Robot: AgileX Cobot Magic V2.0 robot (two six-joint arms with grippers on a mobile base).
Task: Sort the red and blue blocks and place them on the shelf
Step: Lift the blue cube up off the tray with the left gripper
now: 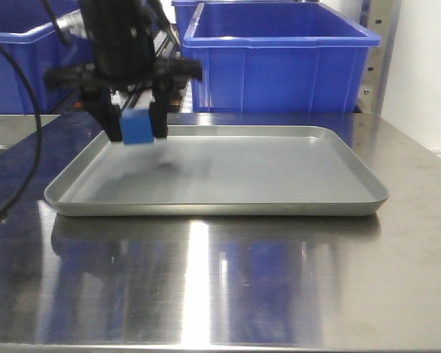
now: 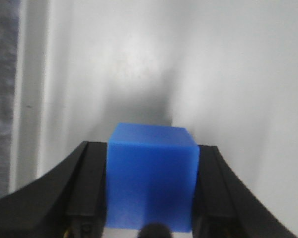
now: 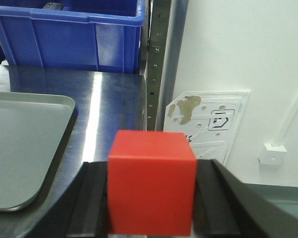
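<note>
My left gripper is shut on the blue block and holds it a little above the far left corner of the grey tray. In the left wrist view the blue block fills the gap between the black fingers, with the tray's pale floor below. My right gripper is shut on the red block, held over the steel table's right edge; it is out of the front view. The shelf stands behind the table, its upright post showing in the right wrist view.
Large blue bins sit on the shelf behind the tray, another bin at far left. A black cable hangs over the table's left side. The steel table stretches forward. A white wall lies to the right.
</note>
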